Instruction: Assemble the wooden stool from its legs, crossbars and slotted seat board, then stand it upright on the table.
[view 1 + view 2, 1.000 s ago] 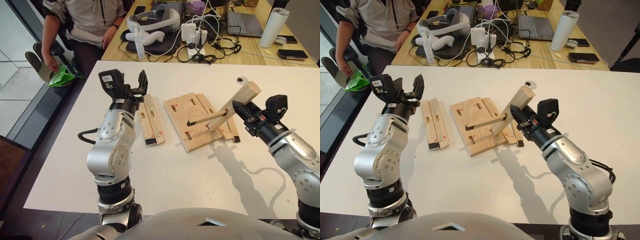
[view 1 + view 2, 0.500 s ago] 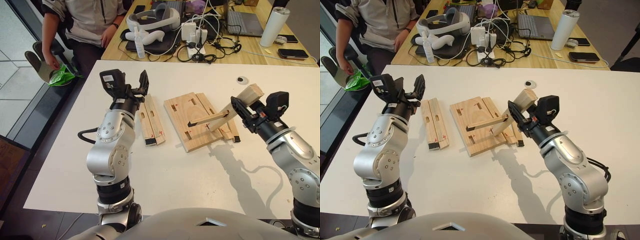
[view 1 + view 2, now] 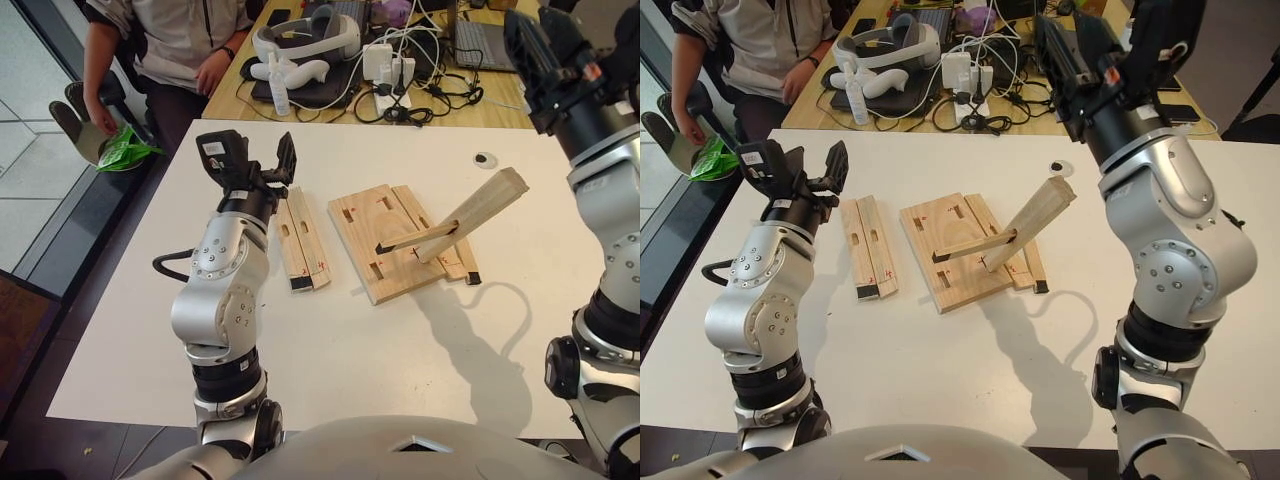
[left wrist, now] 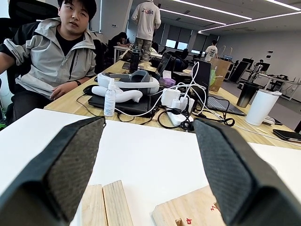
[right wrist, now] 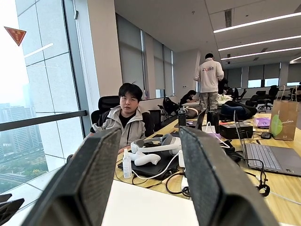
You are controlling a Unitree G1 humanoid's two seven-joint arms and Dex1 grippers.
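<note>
right gripper [image 3: 1078, 62] part open, empty | tilted leg [image 3: 470, 210] well below it, long axis slanting up toward it | left gripper [image 3: 262, 170] wide, empty; flat legs [image 3: 300, 240] just beside it, nearer arm

Wood count from my station — five pieces I'm sure of.
One slotted seat board [image 3: 365, 235], two planks [image 3: 291, 245] [image 3: 311, 237] lying side by side, one tilted leg [image 3: 478, 210], one crossbar [image 3: 415, 238] — the strips [image 3: 465, 268] beneath that leg overlap, so I can't number them.
</note>
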